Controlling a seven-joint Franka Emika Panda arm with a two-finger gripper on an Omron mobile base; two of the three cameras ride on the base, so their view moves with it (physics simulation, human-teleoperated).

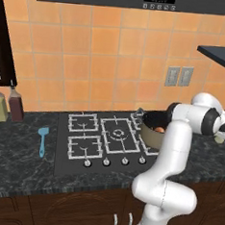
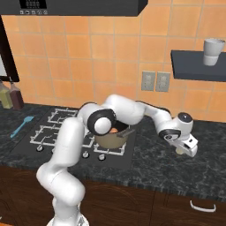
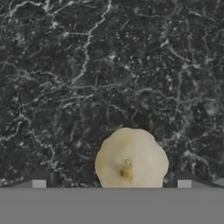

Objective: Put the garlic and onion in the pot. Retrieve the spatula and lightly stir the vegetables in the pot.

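Observation:
The pale cream garlic (image 3: pixel 130 159) lies on the dark marble counter right of the stove. My gripper (image 3: pixel 111 184) hangs straight over it, open, one fingertip (image 3: pixel 38 183) on each side and clear of the bulb. From the base, the gripper (image 2: pixel 186 149) reaches down to the counter with the garlic (image 2: pixel 178 151) under it. The tan pot (image 2: pixel 109 141) stands on the stove's back right burner with the orange onion (image 2: pixel 114 130) inside; my arm partly covers the pot (image 1: pixel 150 135). The light-blue spatula (image 1: pixel 43 139) lies flat on the counter left of the stove.
The black gas stove (image 1: pixel 102 137) has several burners and a row of knobs along its front. Two bottles (image 1: pixel 8 105) stand at the back left. A dark wall shelf (image 2: pixel 198 65) with a white cup (image 2: pixel 213 51) hangs above the gripper's area.

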